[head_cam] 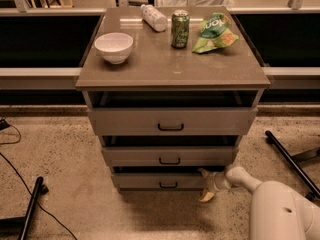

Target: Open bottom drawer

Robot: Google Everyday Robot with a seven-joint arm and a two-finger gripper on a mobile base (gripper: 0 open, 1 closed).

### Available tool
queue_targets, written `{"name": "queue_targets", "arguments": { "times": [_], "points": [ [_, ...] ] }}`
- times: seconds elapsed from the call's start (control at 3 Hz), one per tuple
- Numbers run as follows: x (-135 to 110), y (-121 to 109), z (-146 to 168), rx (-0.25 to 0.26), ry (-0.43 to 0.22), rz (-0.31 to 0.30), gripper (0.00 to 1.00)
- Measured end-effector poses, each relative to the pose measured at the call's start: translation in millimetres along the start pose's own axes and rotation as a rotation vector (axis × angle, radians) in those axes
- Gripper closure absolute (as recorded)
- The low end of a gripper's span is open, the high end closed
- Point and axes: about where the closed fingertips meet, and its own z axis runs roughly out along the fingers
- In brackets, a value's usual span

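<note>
The bottom drawer point(160, 181) is the lowest grey-tan front of the cabinet, with a small black bar handle point(168, 185). It stands pulled out a little, with a dark gap above its front. My gripper point(205, 184) reaches in from the lower right on a white arm point(280, 209). It sits at the drawer's right end, one fingertip point(203, 172) at the top edge of the front, the other point(206, 196) below it near the floor. The fingers are spread apart.
The middle drawer point(169, 156) and top drawer point(171, 121) also stand slightly out. On the cabinet top sit a white bowl point(114, 47), a plastic bottle point(153, 17), a green can point(180, 29) and a green chip bag point(216, 31). A black stand leg point(291, 160) lies right; a black pole point(31, 206) and cables left.
</note>
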Motion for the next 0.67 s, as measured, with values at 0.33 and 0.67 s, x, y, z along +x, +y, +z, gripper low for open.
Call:
{"name": "queue_targets", "arguments": {
  "times": [0.33,0.67],
  "points": [
    [4.1,8.3,-11.7,0.023,0.01,-0.007,0.41],
    [-3.1,16.0,-21.4,0.041,-0.01,-0.021,0.36]
  ]
}}
